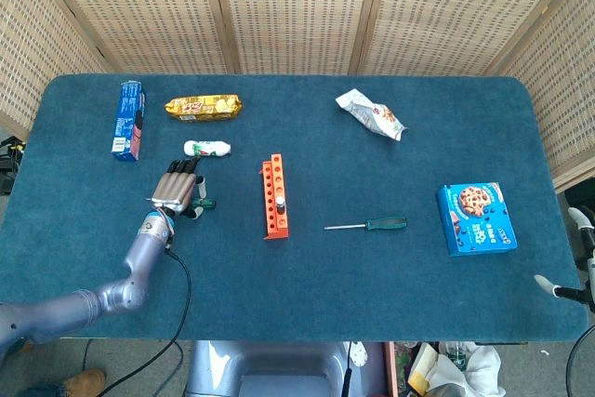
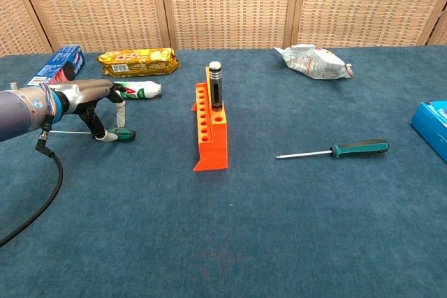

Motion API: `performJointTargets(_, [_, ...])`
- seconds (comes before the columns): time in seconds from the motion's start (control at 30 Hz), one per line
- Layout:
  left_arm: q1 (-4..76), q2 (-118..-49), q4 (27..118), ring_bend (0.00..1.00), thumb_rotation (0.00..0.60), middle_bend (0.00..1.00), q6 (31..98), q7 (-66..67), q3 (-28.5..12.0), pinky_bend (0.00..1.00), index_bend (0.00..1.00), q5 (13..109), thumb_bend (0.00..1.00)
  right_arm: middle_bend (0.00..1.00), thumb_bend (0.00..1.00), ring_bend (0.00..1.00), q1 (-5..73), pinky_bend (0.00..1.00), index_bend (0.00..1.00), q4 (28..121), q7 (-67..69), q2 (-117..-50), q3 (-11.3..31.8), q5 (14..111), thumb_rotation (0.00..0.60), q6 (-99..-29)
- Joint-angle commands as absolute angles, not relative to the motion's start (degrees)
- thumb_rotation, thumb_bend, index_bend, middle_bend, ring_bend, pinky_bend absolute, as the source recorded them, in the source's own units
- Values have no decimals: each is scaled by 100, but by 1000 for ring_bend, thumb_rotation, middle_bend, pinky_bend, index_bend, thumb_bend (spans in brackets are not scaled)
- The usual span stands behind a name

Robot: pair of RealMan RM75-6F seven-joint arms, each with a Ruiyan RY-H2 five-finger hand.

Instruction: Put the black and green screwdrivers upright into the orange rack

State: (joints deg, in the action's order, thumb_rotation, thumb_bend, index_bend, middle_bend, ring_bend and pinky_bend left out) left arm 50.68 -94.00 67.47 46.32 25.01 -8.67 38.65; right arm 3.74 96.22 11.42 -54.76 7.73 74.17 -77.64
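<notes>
Head view showed you the broad blue cloth-covered counter (image 1: 279, 295) first, with your left hand (image 1: 177, 191) low over its left part and your right hand (image 1: 569, 258) only a sliver at the far right edge, too little of it visible to tell how its fingers stood. Next in size, the blue cookie box (image 1: 475, 218) lay well to the right, the blue biscuit sleeve (image 1: 129, 118) and the gold snack packet (image 1: 203, 106) sat along the far left, and the crumpled white wrapper (image 1: 371, 114) lay toward the back right. The slotted orange plastic rack (image 2: 209, 128) stood mid-counter with a black-handled screwdriver (image 2: 216, 84) already upright in a near slot, so by my reading half your job was done. The slim green-handled screwdriver with a bare steel shaft (image 2: 334, 151) lay flat, well right of the rack and untouched. A small white tube (image 2: 137, 89) lay just behind your left hand. Smallest, a short screwdriver with a dark green handle (image 2: 123, 134) lay flat left of the rack; your left fingers (image 2: 119, 111) were spread and curved down, their tips touching or just beside it, but no firm pinch showed. Lifting a green one and seating it upright was left.
</notes>
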Motion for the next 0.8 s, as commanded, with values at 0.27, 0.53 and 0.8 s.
performJointTargets(0.27, [5061,-9520,6574,0,600,0,4545,2516,-893,0,515,3892,298,0,0,0,388,0,0,9600,1153,-5478,778,7388,600,-7727])
performJointTargets(0.53, [5044,-9553,6491,0,600,0,4542,2614,-873,0,447,3919,146,0,0,0,394,0,0,9612,1144,-5481,776,7389,600,-7716])
performJointTargets(0.8, [5023,-9538,6533,0,600,0,4562,2632,-928,0,439,3919,156,0,0,0,397,0,0,9613,1139,-5486,778,7383,600,-7714])
